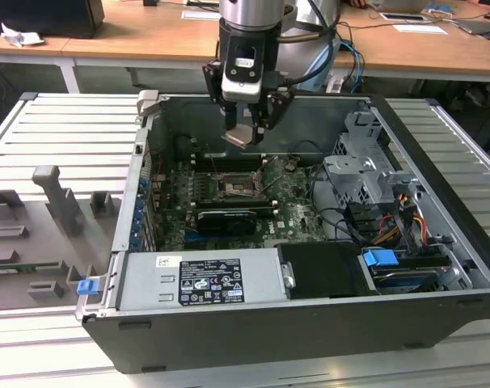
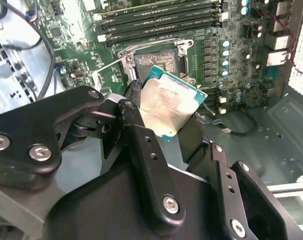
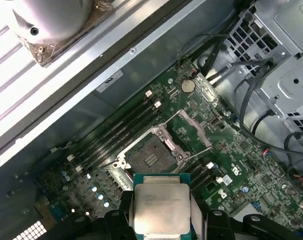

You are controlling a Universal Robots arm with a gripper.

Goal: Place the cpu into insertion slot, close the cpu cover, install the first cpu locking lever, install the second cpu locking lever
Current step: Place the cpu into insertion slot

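In the exterior view, a metal surface [image 1: 59,129] with long ridges holds everything. At 9 o'clock on it stand some grey blocks [image 1: 59,198]. Next to them lies a big open computer case [image 1: 253,343]. Inside the case, at 7 o'clock, is a grey power box [image 1: 200,279] with a white label.

Over the middle of the case hangs the pincer [image 1: 247,128]. Its two black fingers [image 3: 122,212] are closed partway, just wide enough to squeeze the cpu [image 1: 238,137] by its edges. The cpu is up in the air and a bit tilted, and it touches nothing but the fingers. Its dull metal face shows in both wrist views.

At 6 o'clock from the cpu, down on the green board [image 1: 297,214], is the insertion slot [image 1: 235,190]. It is open and dark inside, and well apart from the cpu. In the first wrist view, the cpu cover [image 3: 194,129] is swung open just beside the slot.

At 3 o'clock in the case sit a metal cage [image 1: 362,166] and a bunch of wires [image 1: 411,218].
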